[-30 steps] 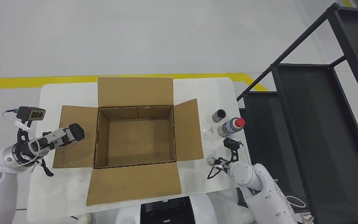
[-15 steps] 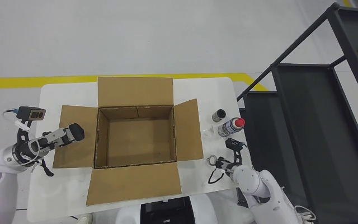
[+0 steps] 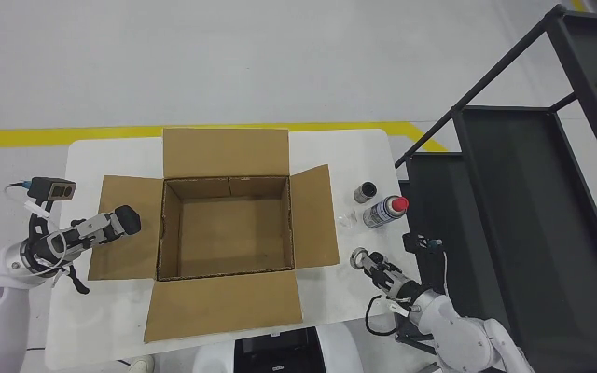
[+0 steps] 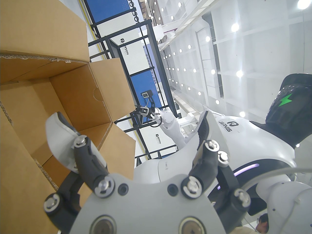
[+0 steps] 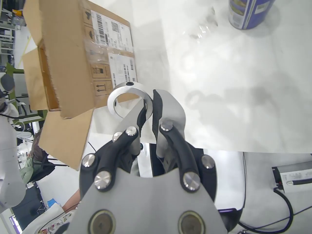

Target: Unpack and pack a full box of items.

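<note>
Gleaming between right fingers (image 5: pixel 170 107) — a smooth silvery metal ring (image 5: pixel 128 90).

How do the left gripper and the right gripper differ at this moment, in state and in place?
The left gripper is open and holds nothing; the right gripper is shut on a metal ring. The left gripper is over the cardboard box's left flap; the right gripper is over the table, beyond the right flap. Both have two fingers.
</note>
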